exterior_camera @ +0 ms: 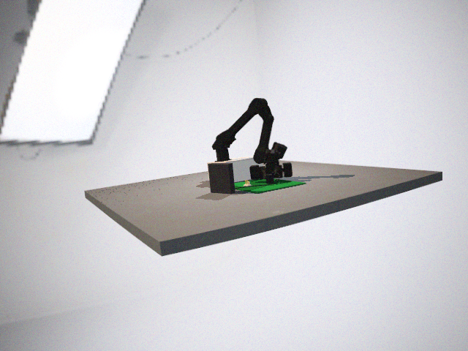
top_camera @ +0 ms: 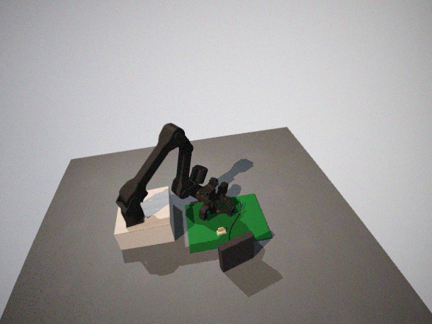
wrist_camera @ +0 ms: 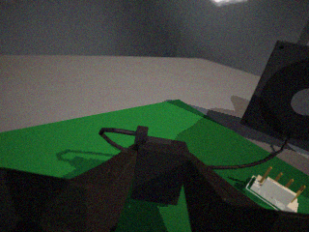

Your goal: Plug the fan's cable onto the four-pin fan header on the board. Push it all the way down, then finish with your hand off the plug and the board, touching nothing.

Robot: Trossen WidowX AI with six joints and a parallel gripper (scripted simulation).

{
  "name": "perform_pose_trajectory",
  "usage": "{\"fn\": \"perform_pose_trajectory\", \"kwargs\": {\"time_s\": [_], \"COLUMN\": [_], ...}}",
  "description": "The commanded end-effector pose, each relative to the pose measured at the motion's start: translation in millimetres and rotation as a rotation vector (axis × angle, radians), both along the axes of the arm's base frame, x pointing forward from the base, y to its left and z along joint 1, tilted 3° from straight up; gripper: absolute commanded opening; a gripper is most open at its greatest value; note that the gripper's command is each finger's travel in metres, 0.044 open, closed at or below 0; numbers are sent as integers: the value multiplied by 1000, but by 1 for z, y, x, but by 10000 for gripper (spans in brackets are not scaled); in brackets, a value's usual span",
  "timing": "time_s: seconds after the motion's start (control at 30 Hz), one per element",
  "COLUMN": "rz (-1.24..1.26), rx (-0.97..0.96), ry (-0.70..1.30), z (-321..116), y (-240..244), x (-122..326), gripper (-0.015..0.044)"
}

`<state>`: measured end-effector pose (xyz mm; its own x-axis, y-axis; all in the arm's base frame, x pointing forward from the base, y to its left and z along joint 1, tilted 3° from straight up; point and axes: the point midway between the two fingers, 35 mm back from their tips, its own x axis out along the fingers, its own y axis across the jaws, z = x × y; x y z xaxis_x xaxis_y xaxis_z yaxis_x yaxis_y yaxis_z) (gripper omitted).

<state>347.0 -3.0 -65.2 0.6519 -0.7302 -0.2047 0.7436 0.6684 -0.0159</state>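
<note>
My gripper (top_camera: 225, 213) (exterior_camera: 270, 181) is shut on the fan's plug (wrist_camera: 159, 169), a dark block between the fingertips in the wrist view. It holds the plug low over the green board (top_camera: 256, 216) (exterior_camera: 289, 184) (wrist_camera: 97, 126). The plug's underside and its height above the board cannot be judged exactly. The fan's cable (top_camera: 234, 223) (wrist_camera: 246, 165) loops out from the plug and runs to the fan. The white four-pin header (top_camera: 221, 231) (exterior_camera: 246, 185) (wrist_camera: 275, 192) stands on the board apart from the plug, at the lower right in the wrist view, its pins bare.
The dark fan (top_camera: 237, 252) (exterior_camera: 221, 178) (wrist_camera: 270, 92) stands upright beside the board's edge, near the header. The arm's pale base block (top_camera: 146, 237) (exterior_camera: 243, 168) stands on the other side of the board. All stand on the grey-brown table (top_camera: 314, 279) (exterior_camera: 181, 215).
</note>
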Motion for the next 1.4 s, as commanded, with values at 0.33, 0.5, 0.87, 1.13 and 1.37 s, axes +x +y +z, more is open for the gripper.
{"fn": "perform_pose_trajectory", "kwargs": {"time_s": [0.33, 0.5, 0.87, 1.13, 1.37], "rz": [0, 0, 0, 0, 0], "rx": [-1, -1, -1, 0, 0], "ry": [2, 2, 2, 0, 0], "z": [0, 0, 0, 0, 0], "y": [0, 0, 0, 0, 0], "x": [0, 0, 0, 0, 0], "gripper": [0, 0, 0, 184, 205]}}
